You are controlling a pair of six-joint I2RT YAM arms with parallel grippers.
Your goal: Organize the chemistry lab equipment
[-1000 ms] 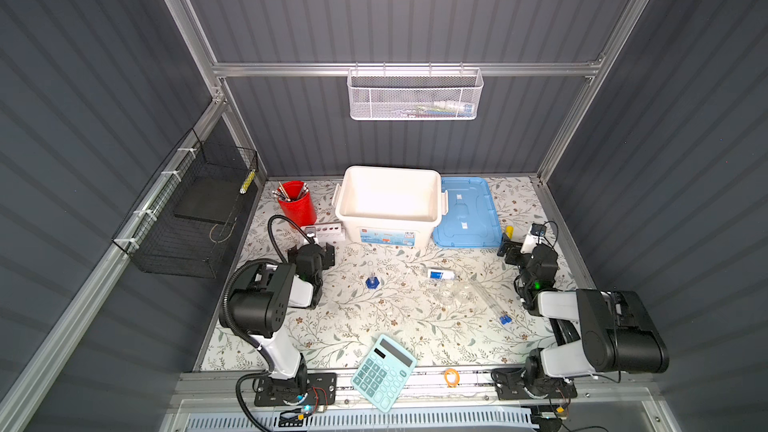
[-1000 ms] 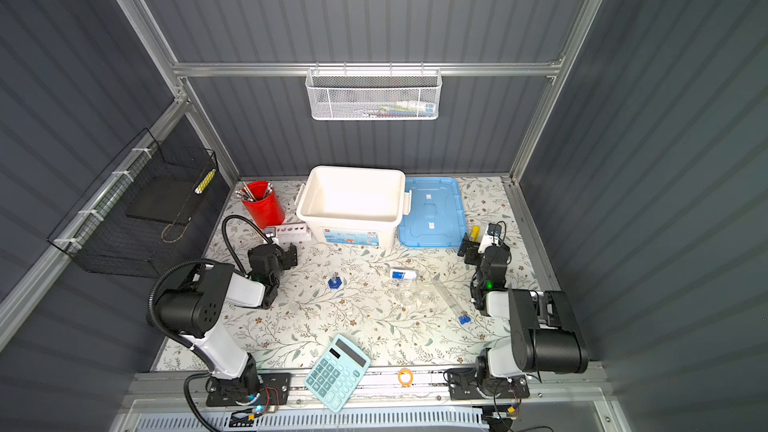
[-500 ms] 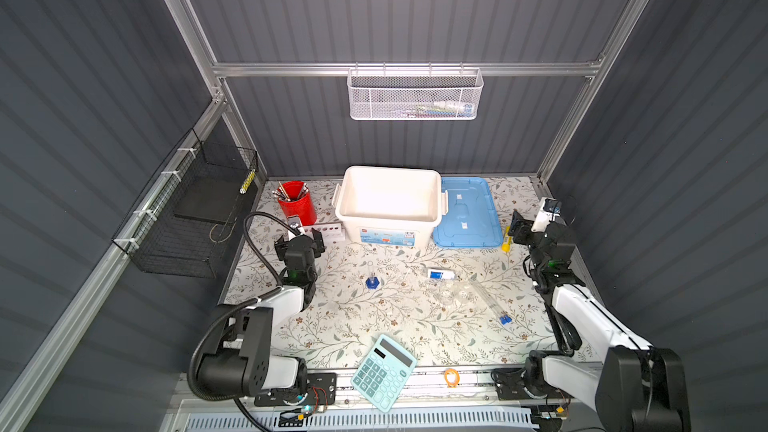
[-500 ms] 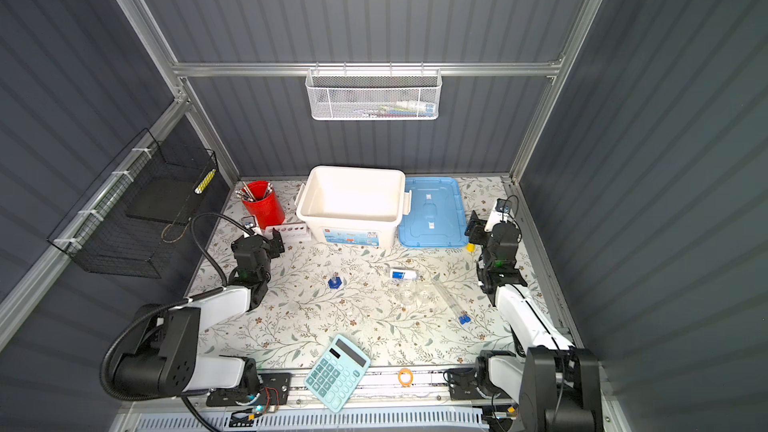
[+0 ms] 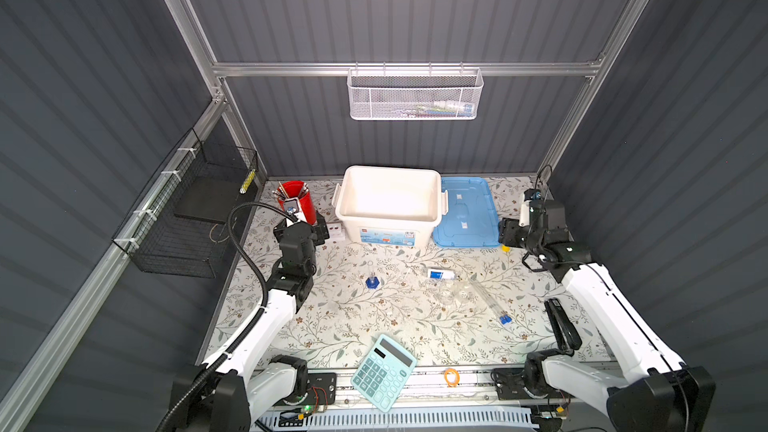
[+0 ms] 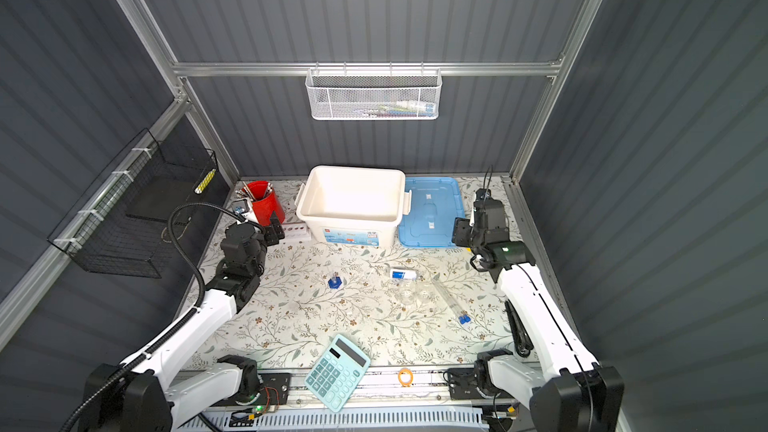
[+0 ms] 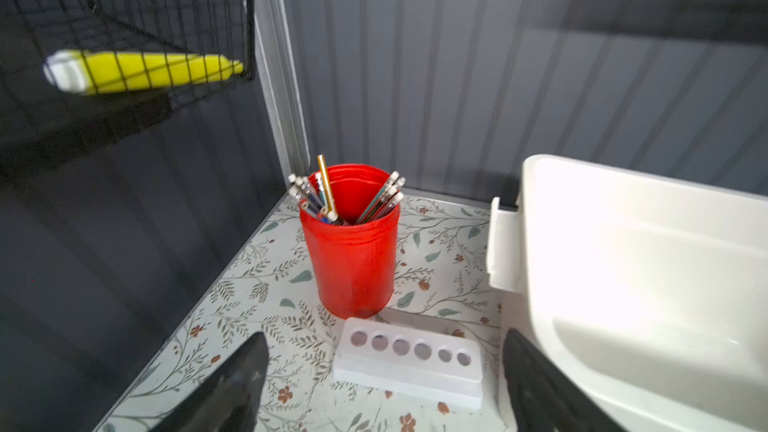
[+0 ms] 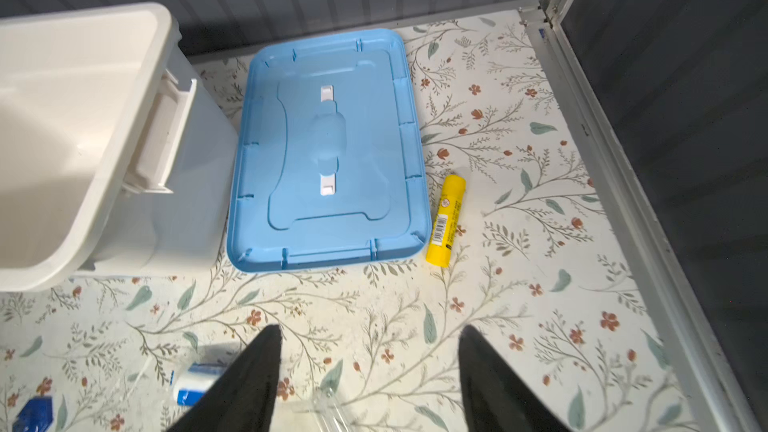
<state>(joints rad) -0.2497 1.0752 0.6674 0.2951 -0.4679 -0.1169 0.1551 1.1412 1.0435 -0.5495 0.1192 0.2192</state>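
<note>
The chemistry lab equipment lies mid-table in both top views: a slim cylinder on a blue hexagonal foot (image 5: 372, 281), a blue-white labelled beaker (image 5: 440, 274), small clear beakers (image 5: 448, 297) and two long test tubes (image 5: 486, 297) with blue caps. A white test tube rack (image 7: 409, 361) stands in front of the red cup (image 7: 351, 243). My left gripper (image 7: 384, 334) (image 5: 321, 229) is open, its fingers either side of the rack and apart from it. My right gripper (image 8: 370, 328) (image 5: 505, 232) is open and empty above bare table, near the blue lid (image 8: 328, 151).
An open white bin (image 5: 390, 218) stands at the back centre. A yellow glue stick (image 8: 446, 220) lies beside the lid. A teal calculator (image 5: 384, 371), an orange rubber band (image 5: 451, 376) and a black stapler (image 5: 561, 328) lie near the front. A black wire basket (image 5: 195, 218) hangs at the left.
Both arms have unfolded from beside their bases and reached toward the back: the left toward the rack and red cup, the right toward the blue lid.
</note>
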